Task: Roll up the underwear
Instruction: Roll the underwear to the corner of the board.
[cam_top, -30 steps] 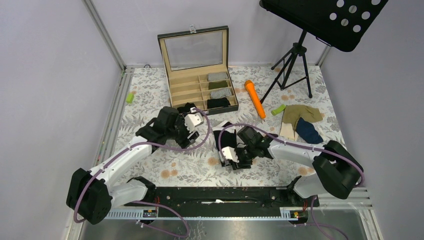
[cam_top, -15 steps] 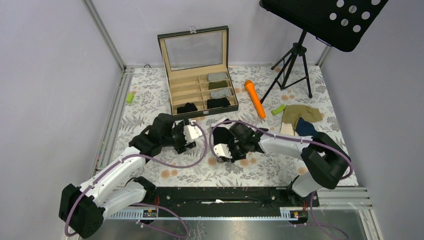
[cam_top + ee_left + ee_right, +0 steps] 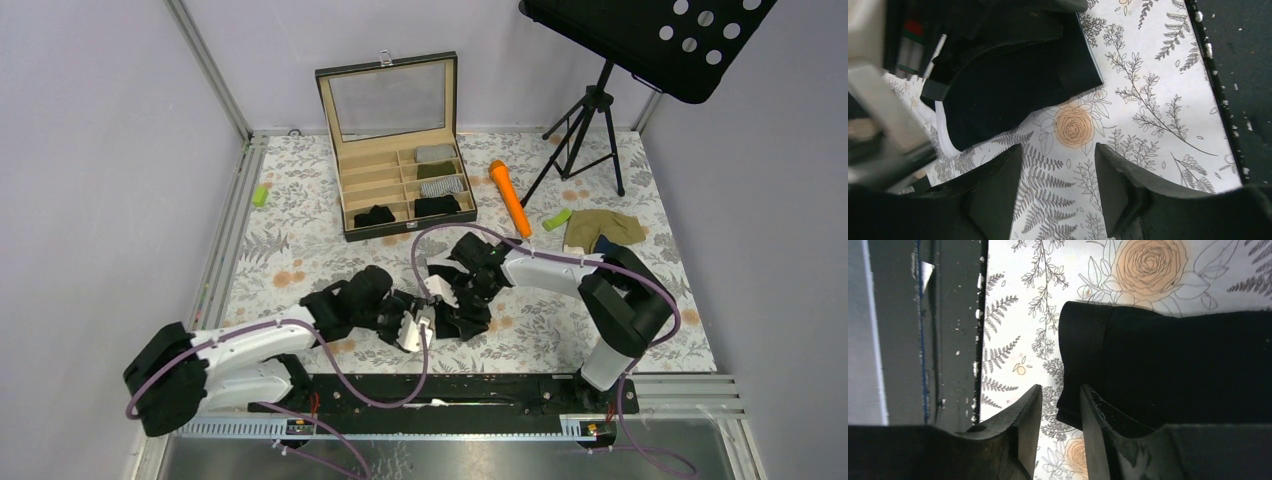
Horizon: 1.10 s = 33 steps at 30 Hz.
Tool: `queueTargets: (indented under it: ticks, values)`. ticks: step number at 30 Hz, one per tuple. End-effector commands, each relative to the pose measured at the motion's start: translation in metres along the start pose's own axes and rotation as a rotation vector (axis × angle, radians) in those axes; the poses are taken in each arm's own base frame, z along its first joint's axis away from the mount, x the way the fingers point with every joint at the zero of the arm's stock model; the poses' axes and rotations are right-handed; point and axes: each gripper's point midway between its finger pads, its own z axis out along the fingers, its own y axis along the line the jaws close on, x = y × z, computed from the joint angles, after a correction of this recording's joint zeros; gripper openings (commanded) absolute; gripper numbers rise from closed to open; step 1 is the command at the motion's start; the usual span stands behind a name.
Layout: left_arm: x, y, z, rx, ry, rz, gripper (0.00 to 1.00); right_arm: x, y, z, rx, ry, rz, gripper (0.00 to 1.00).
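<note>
A black brief (image 3: 468, 318) lies flat on the floral table at front centre. My right gripper (image 3: 445, 300) hovers at its front edge. In the right wrist view the brief (image 3: 1173, 365) fills the right side, and its folded corner reaches the narrow gap of the gripper (image 3: 1060, 390), whose jaws stand slightly apart and grip nothing. My left gripper (image 3: 418, 322) is open and empty just left of the brief. In the left wrist view the gripper (image 3: 1058, 150) is over bare table, with the brief (image 3: 1013, 85) ahead. The olive-tan brief (image 3: 605, 226) and the navy brief (image 3: 603, 245) lie at the far right.
An open wooden compartment box (image 3: 400, 180) with several rolled pieces stands at the back. An orange stick (image 3: 510, 198) and a green cylinder (image 3: 556, 219) lie right of it. A music stand tripod (image 3: 590, 130) stands at back right. The black front rail (image 3: 1243, 75) lies close by.
My left arm has left the box, where a black roll now lies, and swung down to front centre. My right gripper has stayed at the black brief's edge.
</note>
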Motion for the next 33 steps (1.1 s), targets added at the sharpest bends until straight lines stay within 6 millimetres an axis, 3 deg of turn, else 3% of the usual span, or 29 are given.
queueTargets:
  ticks: [1,5,12,23,33]
  values:
    - [-0.029,0.018,0.021,-0.025,-0.145,0.177,0.59,-0.012,0.002,-0.022,0.019,-0.045,0.098,0.44]
    - [-0.034,0.005,0.034,0.047,-0.191,0.271,0.57,-0.038,-0.01,-0.059,0.059,-0.205,0.227,0.46]
    - [-0.048,-0.011,0.053,0.118,-0.232,0.282,0.54,-0.036,-0.017,-0.094,0.143,-0.336,0.347,0.47]
    - [-0.029,-0.015,0.08,0.143,-0.117,0.238,0.52,-0.017,-0.015,-0.108,0.23,-0.39,0.416,0.48]
    - [-0.008,-0.019,0.084,0.156,-0.023,0.196,0.42,-0.013,-0.011,-0.107,0.233,-0.387,0.424,0.49]
